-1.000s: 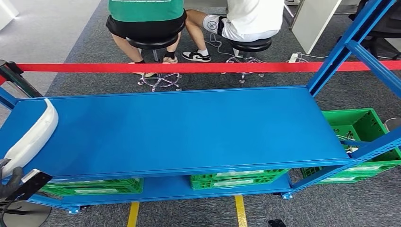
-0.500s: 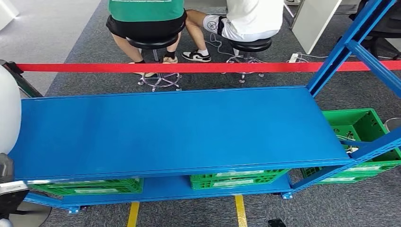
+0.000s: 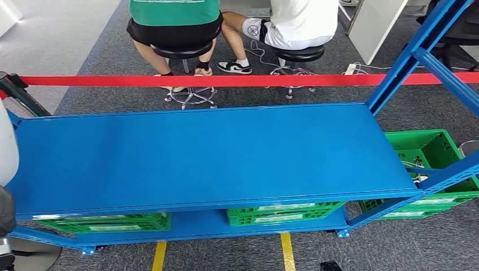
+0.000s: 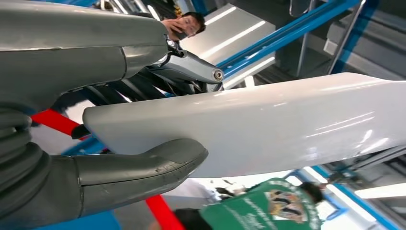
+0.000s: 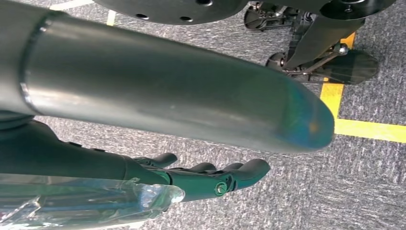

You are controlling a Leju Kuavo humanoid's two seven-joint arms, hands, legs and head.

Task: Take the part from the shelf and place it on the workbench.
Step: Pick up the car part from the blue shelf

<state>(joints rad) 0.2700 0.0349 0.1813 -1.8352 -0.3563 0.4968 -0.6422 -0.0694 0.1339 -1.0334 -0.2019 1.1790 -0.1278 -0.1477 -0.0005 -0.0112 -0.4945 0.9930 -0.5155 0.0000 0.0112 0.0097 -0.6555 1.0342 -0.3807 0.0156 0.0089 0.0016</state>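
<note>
head view: blue shelf [image 3: 214, 152] top deck runs across the frame, bare blue surface.
part: white glossy part [image 3: 7, 144] cut by the frame edge at 9 o'clock, just off the shelf's left end, above the left hand's dark cover.
left hand: dark bit of left hand [image 3: 5, 212] at 8 o'clock, below the part; grip can't be read from here.
lower deck: green crates [image 3: 282, 213] under the top deck, another green crate [image 3: 429, 152] at 3 o'clock outside the frame post.
background: red barrier tape [image 3: 226, 80] behind the shelf; two people on stools [image 3: 186, 51] at 12 o'clock.
left wrist view: left hand [image 4: 86, 124] clamped on the part [image 4: 268, 124] — thick thumb [image 4: 143, 165] pressed on one face, darker fingers [image 4: 182, 72] on the other. Part is long, smooth, white, held in the air, touching nothing else.
right wrist view: right hand [image 5: 210, 177] hanging over grey carpet with yellow floor tape [image 5: 368, 129]; fingers extended, loosely apart, nothing in them.
</note>
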